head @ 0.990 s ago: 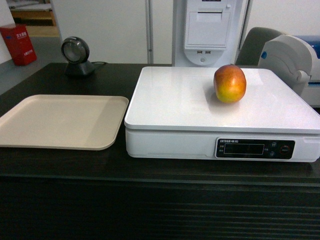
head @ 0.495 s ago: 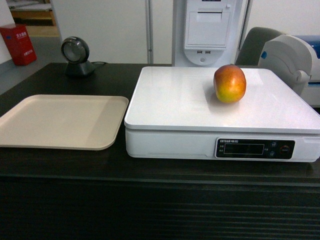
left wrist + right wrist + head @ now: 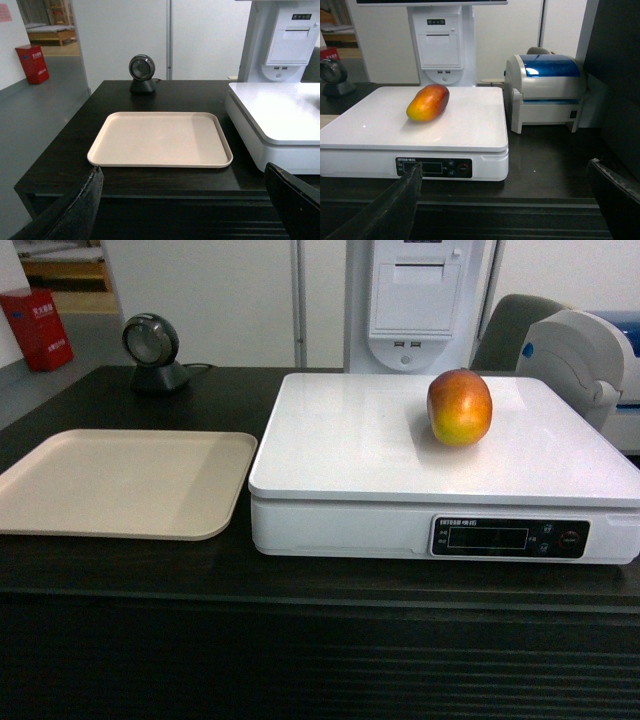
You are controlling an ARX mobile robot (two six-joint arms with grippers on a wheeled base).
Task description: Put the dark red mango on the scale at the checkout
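The dark red mango [image 3: 460, 407] lies untouched on the right rear part of the white scale's [image 3: 350, 445] platter, red on top and yellow-green below. The right wrist view shows the mango [image 3: 428, 103] left of centre on the scale [image 3: 470, 122]. The scale stands on the dark checkout counter [image 3: 300, 575]. My left gripper [image 3: 185, 200] is open and empty, held in front of the counter's ribbed front, facing the tray. My right gripper [image 3: 505, 185] is also open and empty, low before the counter edge, well short of the scale. Neither gripper appears in the head view.
A beige tray [image 3: 120, 480] lies left of the scale. A round black scanner [image 3: 152, 350] stands at the back left. A white terminal post [image 3: 415, 300] rises behind the scale. A grey and blue printer [image 3: 545, 95] sits to its right.
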